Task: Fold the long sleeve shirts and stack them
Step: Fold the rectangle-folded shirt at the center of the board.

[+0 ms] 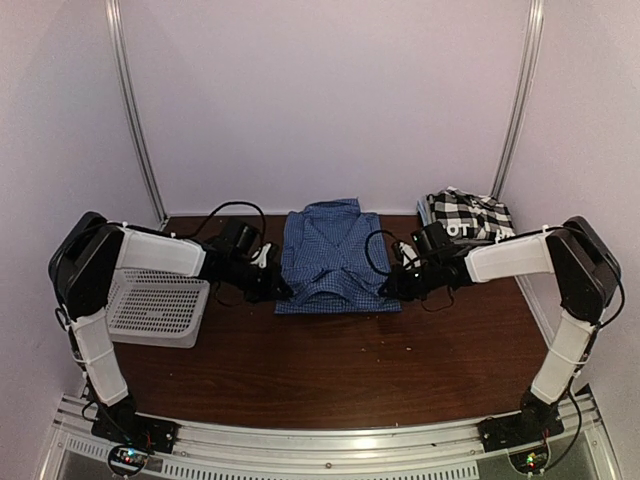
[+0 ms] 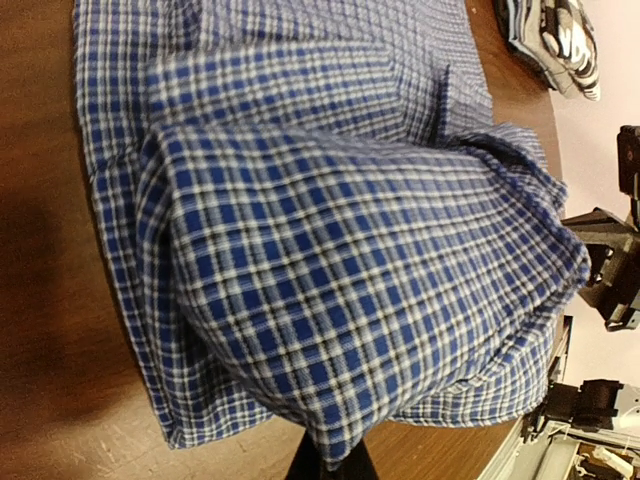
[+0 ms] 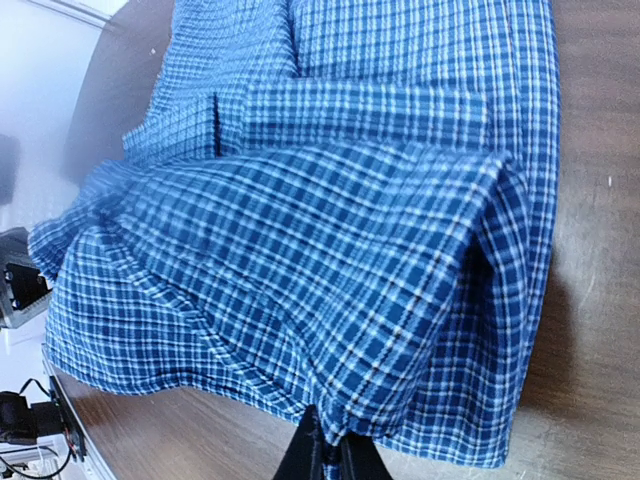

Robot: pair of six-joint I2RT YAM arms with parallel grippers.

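The blue fine-checked shirt point(image 1: 336, 258) lies partly folded in the middle of the table at the back. My left gripper point(image 1: 277, 287) is shut on its near left hem and holds that fold lifted over the shirt point(image 2: 330, 280). My right gripper point(image 1: 390, 287) is shut on the near right hem and lifts it the same way point(image 3: 330, 290). The black-and-white large-checked shirt point(image 1: 465, 215) lies folded at the back right corner; it also shows in the left wrist view point(image 2: 555, 40). Only the dark tips of each wrist's own fingers show under the cloth.
A white mesh basket point(image 1: 158, 307) stands at the left edge of the brown table point(image 1: 340, 370), under my left arm. Pale walls close the back and sides. The metal rail with the arm bases point(image 1: 320, 440) runs along the front.
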